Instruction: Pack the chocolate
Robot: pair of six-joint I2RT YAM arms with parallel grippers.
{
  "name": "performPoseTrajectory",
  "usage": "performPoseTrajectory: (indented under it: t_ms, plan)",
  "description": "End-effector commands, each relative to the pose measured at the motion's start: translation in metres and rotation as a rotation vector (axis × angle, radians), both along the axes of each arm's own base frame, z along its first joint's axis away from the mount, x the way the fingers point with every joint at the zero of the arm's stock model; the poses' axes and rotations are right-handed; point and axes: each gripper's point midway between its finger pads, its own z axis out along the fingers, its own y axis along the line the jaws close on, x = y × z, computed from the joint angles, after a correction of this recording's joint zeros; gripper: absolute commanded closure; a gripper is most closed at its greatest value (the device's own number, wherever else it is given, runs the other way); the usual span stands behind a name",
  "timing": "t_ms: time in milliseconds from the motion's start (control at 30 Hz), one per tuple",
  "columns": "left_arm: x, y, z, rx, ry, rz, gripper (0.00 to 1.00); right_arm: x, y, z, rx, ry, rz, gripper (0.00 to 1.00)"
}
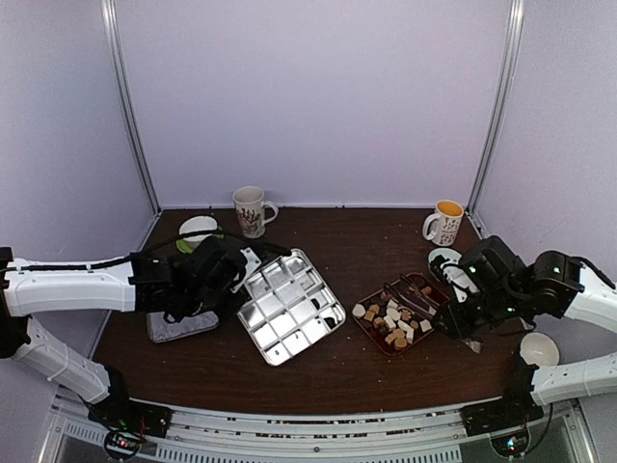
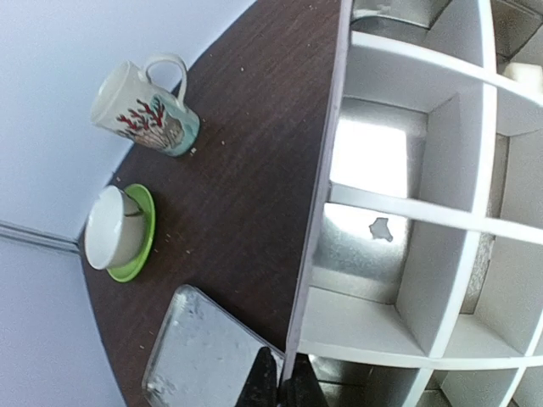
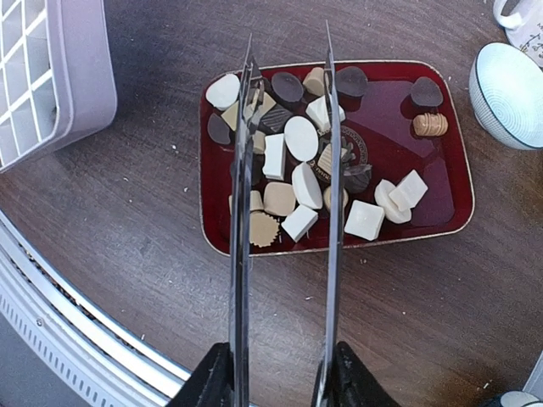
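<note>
The chocolate [image 1: 393, 323] lies as several brown, tan and white pieces [image 3: 301, 140] in a red tray [image 3: 441, 170] right of centre. My right gripper [image 3: 280, 381] holds long metal tongs [image 3: 331, 170]. The tong arms stand apart, their tips over the pieces at the tray's far left. A silver box with white dividers [image 1: 289, 307] lies left of centre with a few pieces in its compartments. My left gripper [image 2: 282, 386] is shut on the box's thin side wall [image 2: 318, 229], at the box's left edge [image 1: 241, 275].
A flat metal lid [image 1: 183, 326] lies beside the box under the left arm. Two mugs [image 1: 253, 209] [image 1: 445, 222] stand at the back, and a white cup on a green saucer [image 2: 114, 229] at back left. Bowls [image 3: 509, 93] [image 1: 538, 349] sit near the right arm.
</note>
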Motion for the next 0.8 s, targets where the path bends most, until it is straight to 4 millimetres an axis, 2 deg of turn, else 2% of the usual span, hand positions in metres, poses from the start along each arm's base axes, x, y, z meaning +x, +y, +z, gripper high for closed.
performPoseTrajectory:
  t_ms: [0,167,333,467,600,767]
  plan:
    - [0.012,-0.004,0.026,0.126,-0.229,0.000,1.00,-0.002,-0.006,0.013,0.002,0.018,-0.035,0.61]
    - [0.010,-0.008,0.023,0.233,-0.288,0.019,1.00,-0.003,-0.017,0.008,-0.027,0.036,-0.081,0.61]
    - [0.005,-0.018,0.013,0.168,-0.232,-0.005,1.00,0.004,-0.029,0.004,-0.034,0.039,-0.158,0.61]
    - [0.009,-0.021,-0.015,-0.003,-0.004,-0.018,1.00,0.016,-0.037,-0.001,-0.035,0.042,-0.233,0.64]
    - [0.012,-0.021,-0.042,-0.151,0.219,-0.007,1.00,0.032,-0.038,-0.004,-0.009,0.029,-0.261,0.66]
    - [0.010,-0.028,-0.071,-0.137,0.370,0.023,1.00,0.040,-0.042,-0.015,-0.050,0.054,-0.265,0.67]
